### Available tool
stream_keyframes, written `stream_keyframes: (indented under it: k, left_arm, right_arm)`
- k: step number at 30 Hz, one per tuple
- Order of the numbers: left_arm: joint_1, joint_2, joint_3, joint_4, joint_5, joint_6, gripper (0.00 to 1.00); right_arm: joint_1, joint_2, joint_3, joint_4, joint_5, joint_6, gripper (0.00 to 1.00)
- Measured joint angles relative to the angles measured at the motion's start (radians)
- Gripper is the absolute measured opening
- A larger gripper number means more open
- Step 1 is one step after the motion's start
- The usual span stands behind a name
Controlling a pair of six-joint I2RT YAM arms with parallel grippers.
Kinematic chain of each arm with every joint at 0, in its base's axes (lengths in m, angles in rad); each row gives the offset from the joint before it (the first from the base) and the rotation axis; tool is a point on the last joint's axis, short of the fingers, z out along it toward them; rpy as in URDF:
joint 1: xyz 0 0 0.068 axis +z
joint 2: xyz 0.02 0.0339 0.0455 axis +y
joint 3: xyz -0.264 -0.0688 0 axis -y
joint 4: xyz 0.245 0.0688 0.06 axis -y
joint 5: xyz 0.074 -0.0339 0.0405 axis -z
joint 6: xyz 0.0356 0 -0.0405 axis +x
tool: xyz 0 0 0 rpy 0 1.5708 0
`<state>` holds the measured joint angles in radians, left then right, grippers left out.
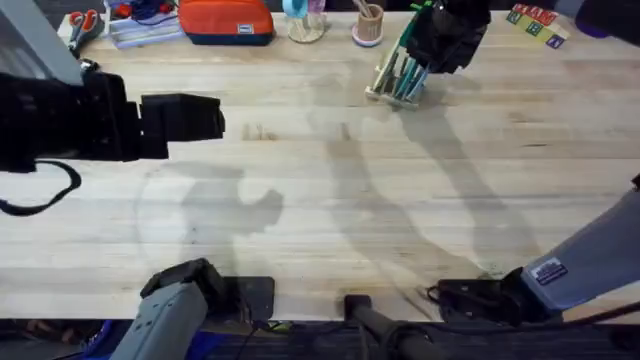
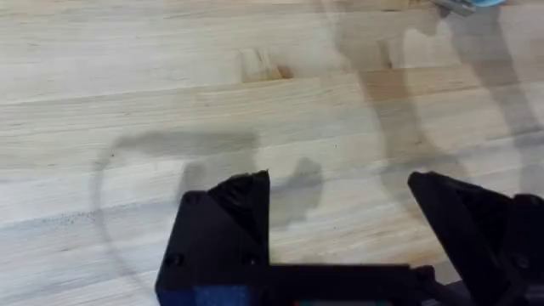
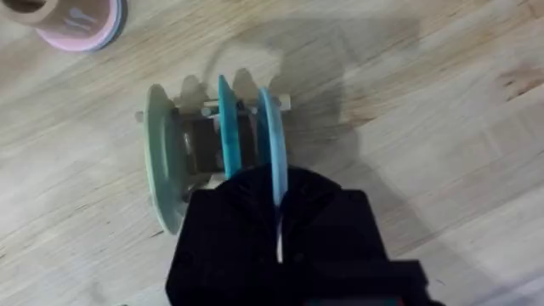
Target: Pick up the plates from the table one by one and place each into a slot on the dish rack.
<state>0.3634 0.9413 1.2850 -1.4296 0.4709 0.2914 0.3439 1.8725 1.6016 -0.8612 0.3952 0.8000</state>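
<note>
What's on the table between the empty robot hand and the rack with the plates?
Nothing but bare table and shadows. The overhead view shows plain wood from the left gripper across to the dish rack.

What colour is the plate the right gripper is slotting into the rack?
Blue: the plate in the right gripper stands edge-on in the dish rack, clearest in the right wrist view.

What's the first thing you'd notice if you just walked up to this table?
The right hand at the far side of the table, pinching a blue plate standing in the rack beside two other plates. Next, the left hand, open above bare wood at the left.
</note>
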Motion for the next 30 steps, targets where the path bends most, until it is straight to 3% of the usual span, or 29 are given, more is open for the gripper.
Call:
stream_keyframes:
  k: [30]
  left_arm:
    - [0.000, 0.000, 0.000, 0.000, 0.000, 0.000, 0.994]
  right_arm:
    - [0.000, 0.000, 0.000, 0.003, 0.000, 0.000, 0.148]
